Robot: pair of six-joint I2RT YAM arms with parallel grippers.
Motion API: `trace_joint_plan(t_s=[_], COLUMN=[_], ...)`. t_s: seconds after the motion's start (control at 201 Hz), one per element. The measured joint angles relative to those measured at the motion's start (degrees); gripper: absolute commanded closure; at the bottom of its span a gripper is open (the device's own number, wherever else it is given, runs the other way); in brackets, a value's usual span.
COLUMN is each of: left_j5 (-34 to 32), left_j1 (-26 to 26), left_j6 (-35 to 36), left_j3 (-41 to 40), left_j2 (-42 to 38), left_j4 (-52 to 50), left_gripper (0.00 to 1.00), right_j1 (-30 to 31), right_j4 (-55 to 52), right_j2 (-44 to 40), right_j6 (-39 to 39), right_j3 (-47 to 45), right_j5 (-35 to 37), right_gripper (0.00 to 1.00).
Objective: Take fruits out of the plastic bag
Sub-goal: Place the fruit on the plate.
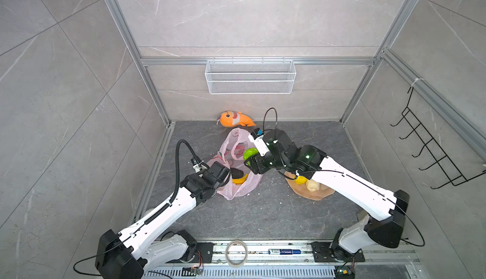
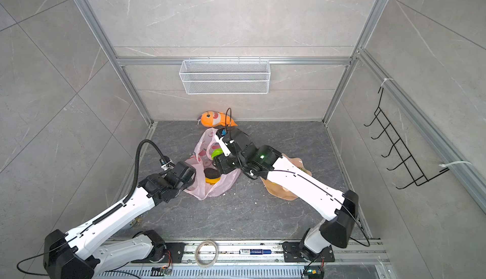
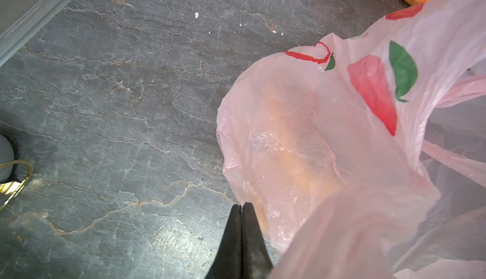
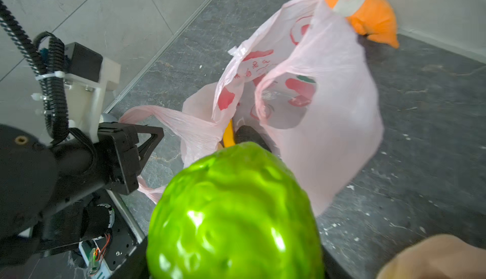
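While green ball (image 4: 234,212) clears plastic bag (image 4: 342,106): lift straight, avoid snagging film
right gripper (image 1: 247,160): clamped on green ball
left gripper (image 3: 241,208): closed

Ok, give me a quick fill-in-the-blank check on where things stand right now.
1. The right gripper holds the ___ ball.
2. Inside the bag lie the avocado and the yellow ___.
3. The left gripper has its jaws ___.
4. The yellow fruit and beige fruit lie on the ___.
Missing: green; banana; shut; plate.
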Motion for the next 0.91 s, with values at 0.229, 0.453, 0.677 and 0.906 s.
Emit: trace_joint_plan(t_s=[0.229,0.453,0.677,0.906], left_j5=[1.16,1.18,1.20,1.18], left_j1=[0.00,0.00,0.00,0.00], left_j6=[1.09,1.44,1.42,1.42], left_j3=[0.02,0.02,0.02,0.02], left_j2=[0.37,0.37,0.35,0.07], left_j4=[2.03,2.25,2.25,2.08], left_gripper=[1.00,1.00,1.00,1.00], right_j1=[-7.39,-15.28,-21.64,-25.73], right_j4=[-3.17,-4.72,-3.43,-0.94], right_j2=[-7.67,-9.07,-4.57,4.04], right_j6=[1.44,1.53,1.14,1.14], right_j3=[-8.28,-12.46,-14.88,-15.47], right_j5=[3.50,5.20,5.18,4.59], right_gripper=[0.70,0.70,0.70,0.71])
